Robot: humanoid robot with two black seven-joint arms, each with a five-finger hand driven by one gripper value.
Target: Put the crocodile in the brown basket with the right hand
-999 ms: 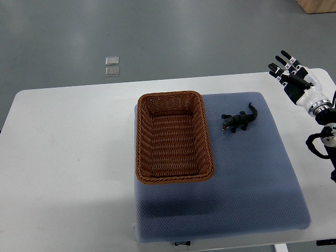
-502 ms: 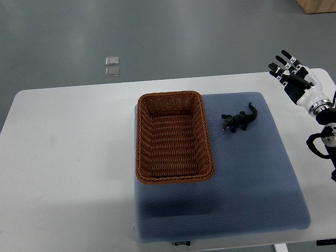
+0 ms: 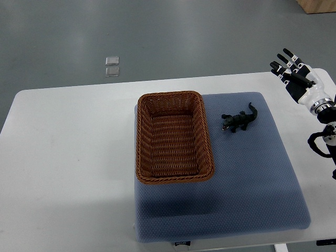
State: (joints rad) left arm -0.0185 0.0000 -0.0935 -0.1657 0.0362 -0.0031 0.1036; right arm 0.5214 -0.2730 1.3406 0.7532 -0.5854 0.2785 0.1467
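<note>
Far right of the brown basket [image 3: 175, 137], the right arm [image 3: 329, 132] is cut off by the picture's edge past the wrist. Below the basket, the table [image 3: 68, 157] runs out of the bottom edge, and a label [image 3: 181, 243] on the mat [image 3: 247, 178] is too small to read. Above the basket, 2 pale squares [image 3: 112, 66] on the floor are too small to identify. Far up-right, a wooden thing [image 3: 317, 5] is clipped by the corner.
</note>
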